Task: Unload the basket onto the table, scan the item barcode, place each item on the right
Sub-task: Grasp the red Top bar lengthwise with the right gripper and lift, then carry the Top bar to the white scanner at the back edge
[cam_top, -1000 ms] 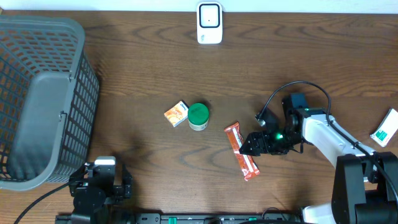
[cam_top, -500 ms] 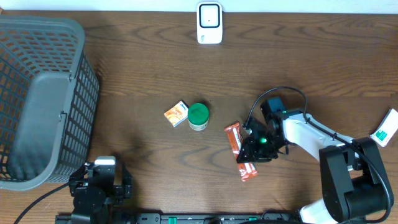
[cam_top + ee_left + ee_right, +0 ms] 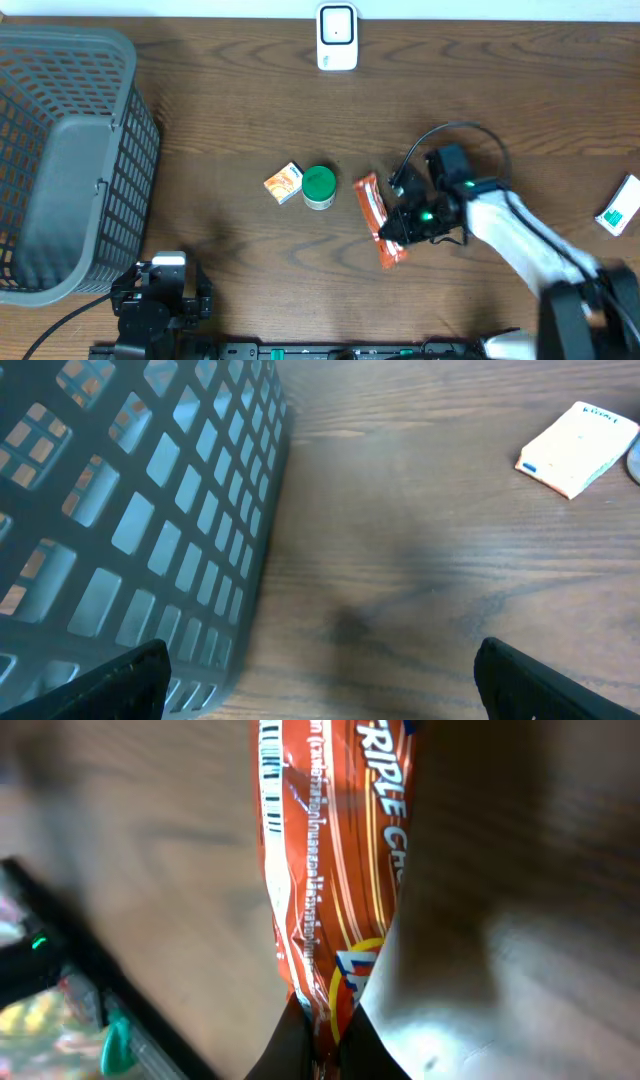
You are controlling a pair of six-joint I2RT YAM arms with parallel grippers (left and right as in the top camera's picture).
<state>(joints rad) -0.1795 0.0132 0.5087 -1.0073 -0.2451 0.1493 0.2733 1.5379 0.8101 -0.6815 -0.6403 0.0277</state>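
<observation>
— Since a second ago, our right end effector [image 3: 402, 226] has slid left and pinched shut on the orange snack bar [image 3: 370, 212].
— Agreed; we see the bar mid-desk [image 3: 220, 120], just right of the green-lidded tub [image 3: 319, 186]. Our left end effector [image 3: 325, 680] stands spread beside the basket [image 3: 150, 510].

A dark brown wooden surface [image 3: 200, 130] fills almost the whole overhead view, its bold, wavy grain running left to right. Along the top edge a thin pale strip [image 3: 500, 6] shows beyond it (wall or floor, the view does not settle which). The light is soft and even, leaving a faint sheen on the wood toward the top and, in the left wrist view, one blurred dark shadow [image 3: 350, 628] on the grain.
</observation>
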